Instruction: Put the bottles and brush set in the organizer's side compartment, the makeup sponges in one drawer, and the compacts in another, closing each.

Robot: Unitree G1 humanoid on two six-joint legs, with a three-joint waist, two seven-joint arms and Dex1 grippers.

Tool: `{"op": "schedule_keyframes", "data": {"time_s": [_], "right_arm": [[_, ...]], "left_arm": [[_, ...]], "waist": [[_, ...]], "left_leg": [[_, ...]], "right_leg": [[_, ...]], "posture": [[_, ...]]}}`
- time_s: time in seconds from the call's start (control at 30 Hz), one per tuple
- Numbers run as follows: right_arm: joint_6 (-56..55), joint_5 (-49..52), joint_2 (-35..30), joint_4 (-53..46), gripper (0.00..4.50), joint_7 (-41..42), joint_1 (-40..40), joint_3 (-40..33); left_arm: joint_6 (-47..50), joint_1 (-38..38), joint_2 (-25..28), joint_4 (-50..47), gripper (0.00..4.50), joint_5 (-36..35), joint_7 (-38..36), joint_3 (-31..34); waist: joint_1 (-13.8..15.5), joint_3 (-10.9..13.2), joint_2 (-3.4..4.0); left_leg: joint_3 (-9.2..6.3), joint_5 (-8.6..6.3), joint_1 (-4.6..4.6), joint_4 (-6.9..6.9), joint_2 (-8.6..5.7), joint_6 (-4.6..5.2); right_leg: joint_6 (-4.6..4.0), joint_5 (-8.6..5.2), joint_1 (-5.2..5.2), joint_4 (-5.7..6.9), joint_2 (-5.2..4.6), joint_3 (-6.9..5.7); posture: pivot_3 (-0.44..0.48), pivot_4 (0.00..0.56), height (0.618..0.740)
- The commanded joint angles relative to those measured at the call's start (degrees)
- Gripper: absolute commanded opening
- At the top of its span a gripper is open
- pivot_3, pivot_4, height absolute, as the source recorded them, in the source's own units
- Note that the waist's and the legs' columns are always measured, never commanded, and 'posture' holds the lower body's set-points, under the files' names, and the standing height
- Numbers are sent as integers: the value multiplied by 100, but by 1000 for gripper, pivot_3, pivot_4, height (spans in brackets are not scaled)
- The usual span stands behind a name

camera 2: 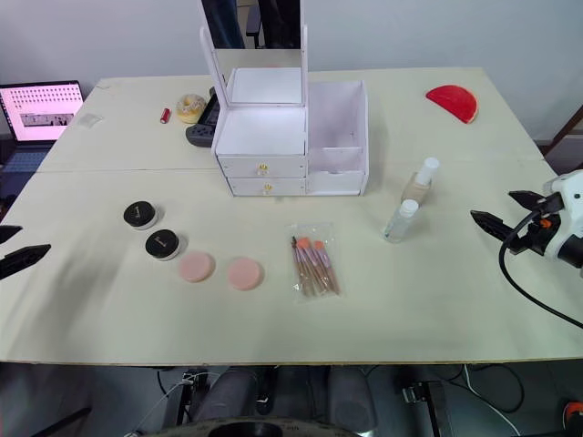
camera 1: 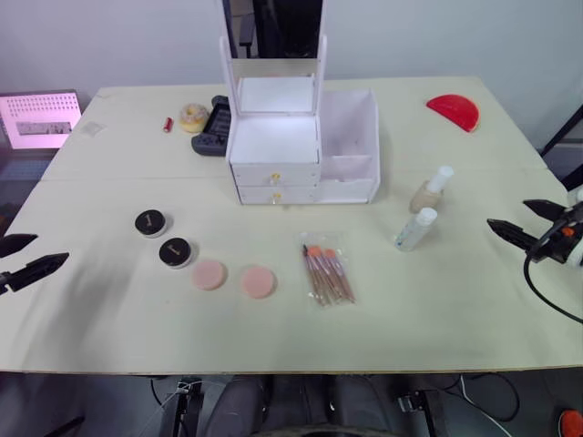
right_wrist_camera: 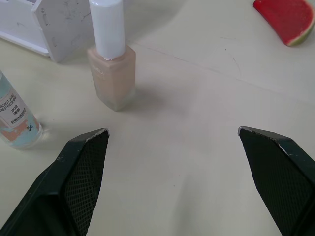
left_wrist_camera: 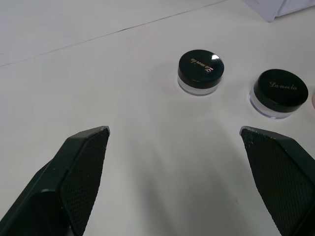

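Nothing of the task is done yet, judging by how things lie on the bench (camera 1: 474, 300). Nearest the robot, the two pink makeup sponges (camera 1: 233, 278) lie side by side, with the bagged brush set (camera 1: 327, 269) just to their right. A little further out on the left sit the two black-lidded compacts (camera 1: 162, 237), close together. On the right stand the clear bottle (camera 1: 415, 228) and, just beyond it, the beige bottle (camera 1: 431, 189), both upright and near the organizer's open side.

The left gripper (camera 1: 20, 259) hovers at the left edge of the bench with its jaws spread wide and empty, pointing toward the compacts. The right gripper (camera 1: 526, 224) hangs at the right edge, jaws likewise apart and holding nothing, facing the bottles.

Further back, the white organizer (camera 1: 301, 150) stands with both drawers (camera 1: 276, 185) shut and its side compartment (camera 1: 350, 137) empty. All three sortings remain, and both drawers have yet to be opened.
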Motion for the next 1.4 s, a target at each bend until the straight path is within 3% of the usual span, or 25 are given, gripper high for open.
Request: {"op": "schedule_keyframes", "data": {"time_s": [0.03,0.9,1.0,1.2,1.3,1.4], "right_arm": [[-100,51,-57,-101,4450,5,-57,-154],[156,191,-5,-364,4450,-95,-24,-212],[690,482,88,-747,4450,-321,-225,-206],[1811,622,358,-1596,4450,-1212,-753,203],[2223,477,570,-1790,4450,-1717,-1221,589],[2384,337,636,-1698,4450,-1935,-1512,805]], "left_arm": [[-20,0,68,-125,4500,-6,22,79],[239,-54,-88,-703,4500,-70,226,-43],[580,-22,-196,-1260,4500,-196,311,-147],[1787,22,-783,-3555,4500,-748,929,-757],[2529,-253,-1075,-4833,4500,-1197,1429,-1364],[3296,-832,-1463,-5393,4500,-1538,2307,-1680]], "waist": [[0,0,0],[5,0,-1],[-2,-1,-1],[16,-1,-5],[21,-1,-8],[31,-1,-9]], "left_leg": [[0,0,0,0,0,0],[11,0,9,-1,2,0],[11,0,9,-2,3,0],[11,0,9,2,5,0],[11,0,8,1,5,0],[11,0,6,4,3,0]], "right_leg": [[0,0,0,0,0,0],[0,1,3,1,1,4],[0,1,3,1,2,7],[-2,3,5,0,0,12],[-2,3,7,-2,1,12],[-1,4,6,-1,2,12]], "posture": [[0,150,740],[0,150,740],[0,150,740],[0,150,740],[0,150,740],[0,150,740]]}}
